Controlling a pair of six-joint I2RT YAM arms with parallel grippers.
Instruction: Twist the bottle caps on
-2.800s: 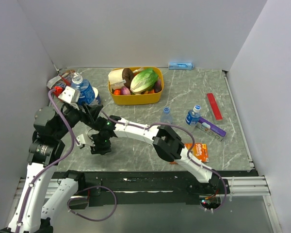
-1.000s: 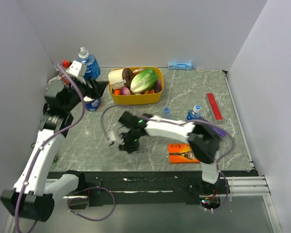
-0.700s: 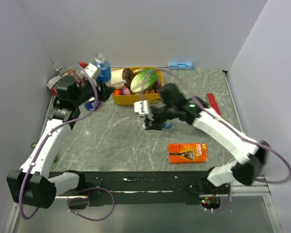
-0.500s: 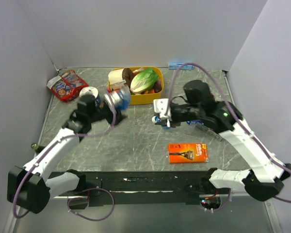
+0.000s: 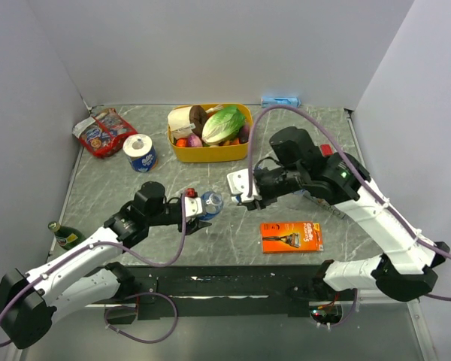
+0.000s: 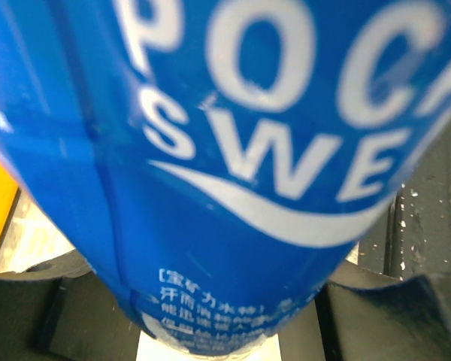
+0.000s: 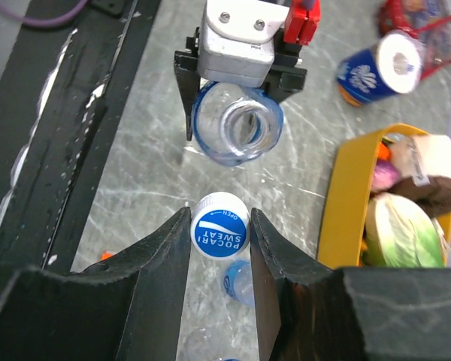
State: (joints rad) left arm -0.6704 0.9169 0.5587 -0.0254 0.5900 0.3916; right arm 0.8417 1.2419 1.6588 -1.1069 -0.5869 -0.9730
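My left gripper (image 5: 195,206) is shut on a clear bottle with a blue label (image 5: 210,203) and holds it tilted over the table's middle front. The label (image 6: 233,150) fills the left wrist view. In the right wrist view the bottle's open mouth (image 7: 239,125) faces the camera, held by the left gripper (image 7: 244,45). My right gripper (image 7: 219,219) is shut on a blue and white bottle cap (image 7: 219,226), a short way from the mouth. In the top view the right gripper (image 5: 240,192) is just right of the bottle. Another bottle (image 7: 241,283) shows below the cap.
A yellow basket (image 5: 182,154) of food stands at the back, also in the right wrist view (image 7: 344,197). A toilet roll (image 5: 140,152) and snack bag (image 5: 101,131) lie back left. A green glass bottle (image 5: 65,235) lies at the left edge. An orange razor pack (image 5: 289,235) lies front right.
My left arm carried the bottle from the back left corner down to the middle front. My right arm swung from the front left to the centre with the cap and now faces the bottle's mouth.
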